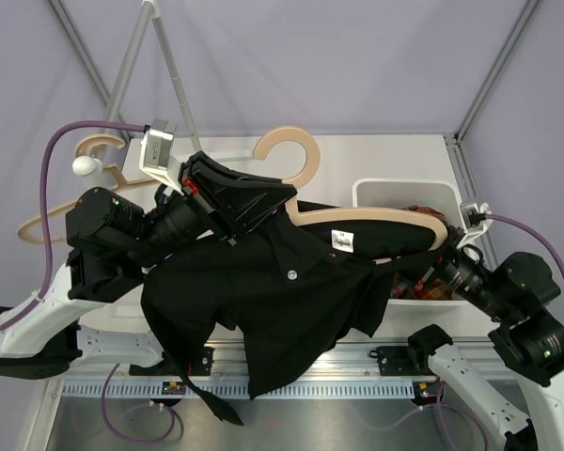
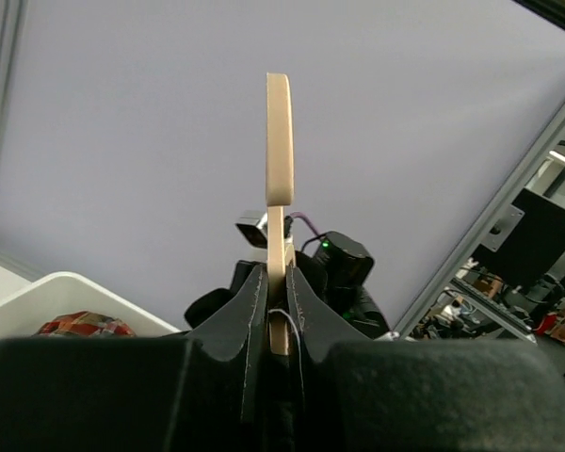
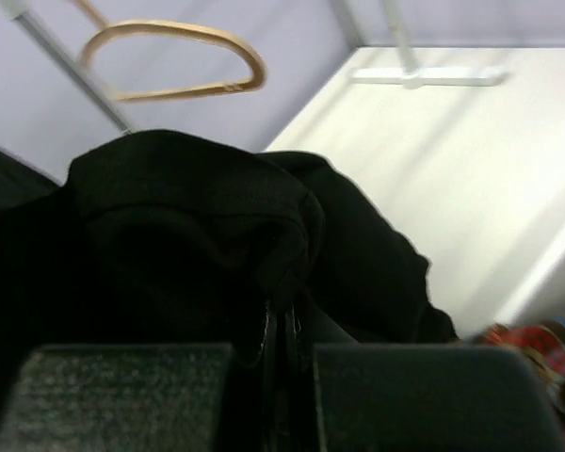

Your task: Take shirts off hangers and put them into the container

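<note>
The black shirt [image 1: 263, 301] hangs half off a wooden hanger [image 1: 291, 155], whose right arm sticks out bare over the container [image 1: 404, 191]. My left gripper [image 1: 268, 205] is shut on that hanger at its neck; the left wrist view shows the hanger [image 2: 279, 141] clamped edge-on in that gripper [image 2: 279, 315]. At the shirt's right side my right gripper [image 1: 434, 268] is shut on black shirt cloth, and the right wrist view shows the black shirt [image 3: 188, 217] bunched over that gripper [image 3: 281, 325]. The plaid shirt [image 1: 423, 212] lies in the white container.
A second, bare wooden hanger [image 1: 70, 193] hangs at the left by the grey rail [image 1: 132, 56] and its white bracket [image 1: 158, 148]. The black shirt's tail droops over the table's near edge. The container wall [image 3: 546, 273] and plaid shirt [image 3: 537, 348] show beside my right gripper.
</note>
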You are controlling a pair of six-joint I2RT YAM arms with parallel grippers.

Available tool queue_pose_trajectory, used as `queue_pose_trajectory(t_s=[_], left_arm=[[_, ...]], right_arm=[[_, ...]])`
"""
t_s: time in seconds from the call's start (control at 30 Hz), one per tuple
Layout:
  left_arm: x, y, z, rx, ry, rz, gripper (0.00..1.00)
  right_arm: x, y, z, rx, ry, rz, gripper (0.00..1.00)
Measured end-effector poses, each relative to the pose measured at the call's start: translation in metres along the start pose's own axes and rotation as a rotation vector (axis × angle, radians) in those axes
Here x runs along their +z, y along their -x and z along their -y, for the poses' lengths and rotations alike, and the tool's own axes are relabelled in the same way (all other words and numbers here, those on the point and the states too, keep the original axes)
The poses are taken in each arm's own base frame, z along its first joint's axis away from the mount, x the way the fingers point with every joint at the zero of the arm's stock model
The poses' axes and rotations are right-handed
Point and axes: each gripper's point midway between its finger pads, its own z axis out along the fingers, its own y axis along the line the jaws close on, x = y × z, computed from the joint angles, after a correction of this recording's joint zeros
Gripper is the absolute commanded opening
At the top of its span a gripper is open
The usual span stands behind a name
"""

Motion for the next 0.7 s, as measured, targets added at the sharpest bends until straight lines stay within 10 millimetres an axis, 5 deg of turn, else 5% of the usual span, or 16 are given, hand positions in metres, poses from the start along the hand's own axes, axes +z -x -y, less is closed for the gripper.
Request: queue_pose_trajectory(t_s=[0.27,0.43,0.7], left_arm=[[0.006,-0.015,-0.029,0.095,0.105,-0.017,0.0],[0.006,-0.016,-0.046,0.163,0.176,-0.017,0.0],[0.006,-0.03,-0.059,0.205,0.209,-0.039,0.0]], right_arm=[[-0.053,-0.013,0.047,0.024,-0.327,0.07,0.0],[-0.099,-0.002,0.051,0.02,-0.454,0.167,0.0],[-0.136,-0.002,0.068,0.042,-0.617,0.204,0.0]])
